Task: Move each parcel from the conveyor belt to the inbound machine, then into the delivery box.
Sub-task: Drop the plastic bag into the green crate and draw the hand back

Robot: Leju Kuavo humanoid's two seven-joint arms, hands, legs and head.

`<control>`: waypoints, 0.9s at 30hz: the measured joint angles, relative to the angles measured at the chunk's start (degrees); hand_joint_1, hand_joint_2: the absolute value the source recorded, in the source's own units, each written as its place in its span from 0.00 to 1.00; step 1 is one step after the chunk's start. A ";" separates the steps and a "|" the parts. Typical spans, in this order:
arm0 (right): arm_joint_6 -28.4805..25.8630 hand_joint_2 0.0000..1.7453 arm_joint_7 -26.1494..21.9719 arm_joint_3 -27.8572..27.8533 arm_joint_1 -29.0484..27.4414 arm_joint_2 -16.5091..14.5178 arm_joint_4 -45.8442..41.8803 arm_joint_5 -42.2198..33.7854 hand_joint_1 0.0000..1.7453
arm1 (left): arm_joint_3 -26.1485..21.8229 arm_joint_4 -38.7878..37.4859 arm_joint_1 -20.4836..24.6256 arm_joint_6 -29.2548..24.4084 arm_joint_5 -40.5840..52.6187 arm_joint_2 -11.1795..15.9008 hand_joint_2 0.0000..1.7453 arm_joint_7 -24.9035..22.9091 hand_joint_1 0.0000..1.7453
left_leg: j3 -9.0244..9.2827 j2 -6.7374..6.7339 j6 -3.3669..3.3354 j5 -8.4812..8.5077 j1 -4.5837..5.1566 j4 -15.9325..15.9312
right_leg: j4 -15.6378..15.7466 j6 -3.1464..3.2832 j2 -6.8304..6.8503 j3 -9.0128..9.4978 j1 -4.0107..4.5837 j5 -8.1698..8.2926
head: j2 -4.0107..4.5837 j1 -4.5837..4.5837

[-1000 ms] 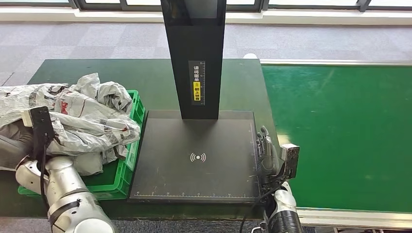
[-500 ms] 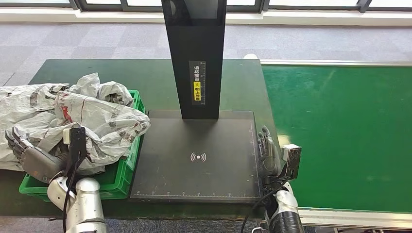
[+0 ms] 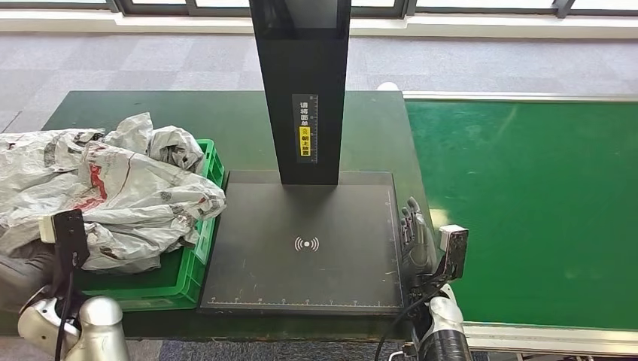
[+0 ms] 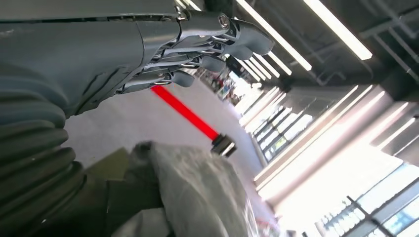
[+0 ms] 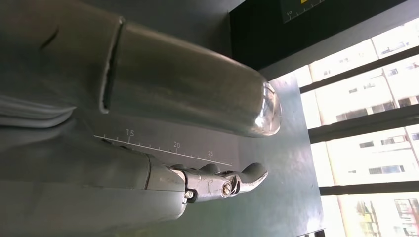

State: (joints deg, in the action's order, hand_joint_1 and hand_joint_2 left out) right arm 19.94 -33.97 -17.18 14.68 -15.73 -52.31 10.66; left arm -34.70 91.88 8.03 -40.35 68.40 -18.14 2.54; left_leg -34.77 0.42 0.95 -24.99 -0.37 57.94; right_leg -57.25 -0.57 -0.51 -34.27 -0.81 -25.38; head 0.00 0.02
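The right hand hangs upright at the right edge of the inbound machine, its fingers straight and apart, holding nothing. The bare conveyor belt lies just to its right. The left hand sits low at the near left corner, beside the green delivery box; its fingers are stretched out and empty, above the crumpled grey parcels heaped in the box. The machine's black column stands between the two hands, farther off.
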 joint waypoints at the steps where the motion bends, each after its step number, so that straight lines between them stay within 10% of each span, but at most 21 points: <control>1: 0.01 0.00 -0.10 0.00 0.00 0.02 0.01 -0.01 0.00 | 1.18 2.14 -0.94 0.00 1.40 0.21 1.00 -1.60 0.00 | -0.01 0.00 -0.01 -0.01 0.00 0.00 | 0.00 -0.01 0.01 0.00 0.00 -0.01 | 0.00 0.00; 13: -0.05 0.00 -1.13 0.00 -0.66 0.26 0.09 -1.82 0.00 | 11.07 16.95 -12.21 0.00 7.24 1.37 1.00 -6.71 0.00 | -0.01 0.00 -0.03 -0.08 0.01 0.00 | 0.03 -0.01 0.05 -0.03 0.00 -0.06 | 0.00 0.02; 27: -0.79 0.00 -0.47 0.55 -2.18 0.75 0.05 -6.47 0.00 | 15.39 6.13 -14.03 0.02 10.95 1.18 1.00 -7.49 0.00 | 0.00 0.01 -0.03 -0.09 0.00 0.00 | 0.03 -0.01 0.11 0.00 0.00 -0.06 | 0.00 0.02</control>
State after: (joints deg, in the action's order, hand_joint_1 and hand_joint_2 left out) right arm 19.15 -34.44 -16.63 12.51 -14.97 -52.27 4.19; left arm -19.31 98.01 -6.00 -40.33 79.35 -16.96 -4.95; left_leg -34.77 0.43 0.91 -25.08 -0.36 57.95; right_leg -57.22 -0.58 -0.40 -34.28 -0.81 -25.45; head 0.00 0.04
